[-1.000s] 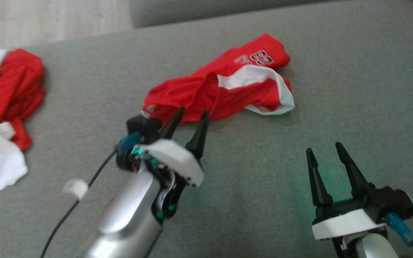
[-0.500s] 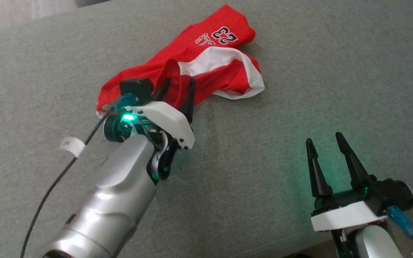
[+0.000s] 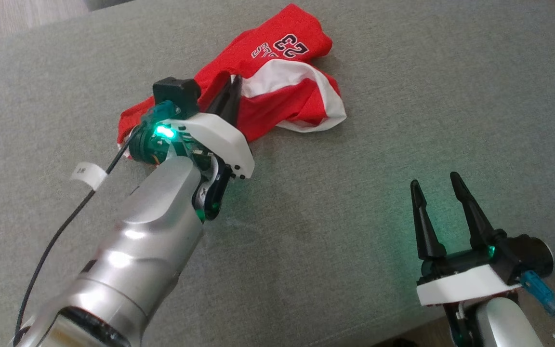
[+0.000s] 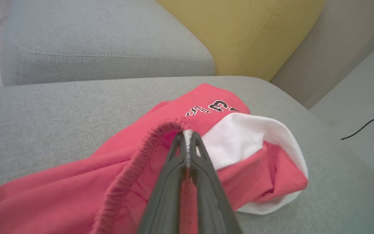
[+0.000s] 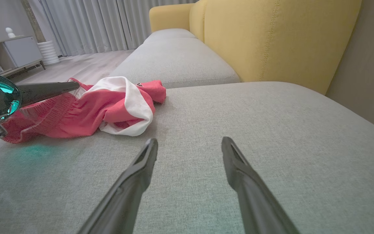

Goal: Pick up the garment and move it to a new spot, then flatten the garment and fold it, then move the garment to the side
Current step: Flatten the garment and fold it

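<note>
Left gripper [image 3: 234, 83]: jaws closed, the two dark fingers [image 4: 174, 182] pressed together with a fold of the garment [image 3: 277, 108] pinched between their tips. The grip sits where the ribbed red waistband [image 4: 131, 169] meets the white panel [image 4: 239, 143]. The fingers point toward the far edge of the cushion [image 3: 354, 217].

Garment: red shorts with a white side panel and the printed number 23 [image 3: 293, 44]. They lie crumpled on the grey cushion near its far edge, left of the middle in the head view, with the numbered end farthest from the robot. Apart from the pinched fold, the cloth rests on the cushion.

Left arm: a silver forearm [image 3: 133, 260] slants up from the near left corner, with a green light [image 3: 163, 131] at the wrist and a black cable [image 3: 56, 236] bearing a white tag [image 3: 86, 174].

Right gripper [image 3: 433, 179]: jaws wide apart and holding nothing, over the cushion by its near right corner, well apart from the garment.

Beyond the cushion: a second grey cushion [image 5: 174, 55] and a yellow backrest [image 5: 271, 39].
</note>
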